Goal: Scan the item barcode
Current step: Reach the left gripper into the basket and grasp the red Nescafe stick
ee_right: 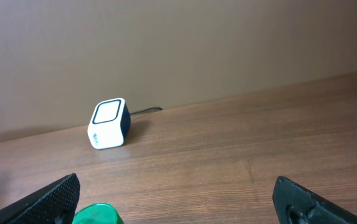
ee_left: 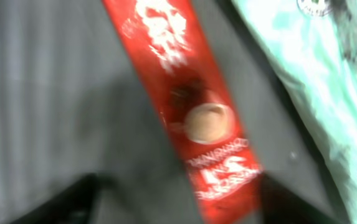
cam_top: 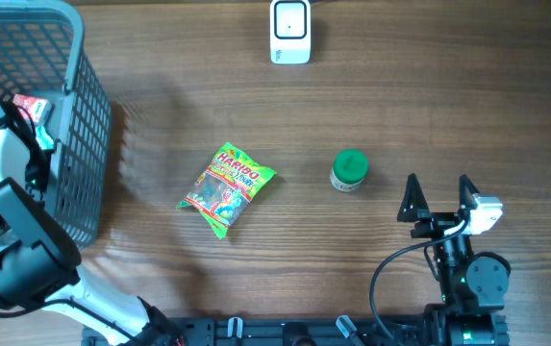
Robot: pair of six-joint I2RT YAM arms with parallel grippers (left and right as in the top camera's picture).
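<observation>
The white barcode scanner stands at the table's far edge and shows in the right wrist view as the scanner. A Haribo bag and a green-lidded jar lie mid-table. My left gripper reaches down into the grey basket. In its blurred wrist view a red packet lies between the spread jaws of the left gripper, close to the right finger and clear of the left one. My right gripper rests open and empty, right of the jar's green lid.
A mint-green packet lies beside the red one on the basket floor. The basket's mesh walls surround the left gripper. The scanner's cable runs off the far edge.
</observation>
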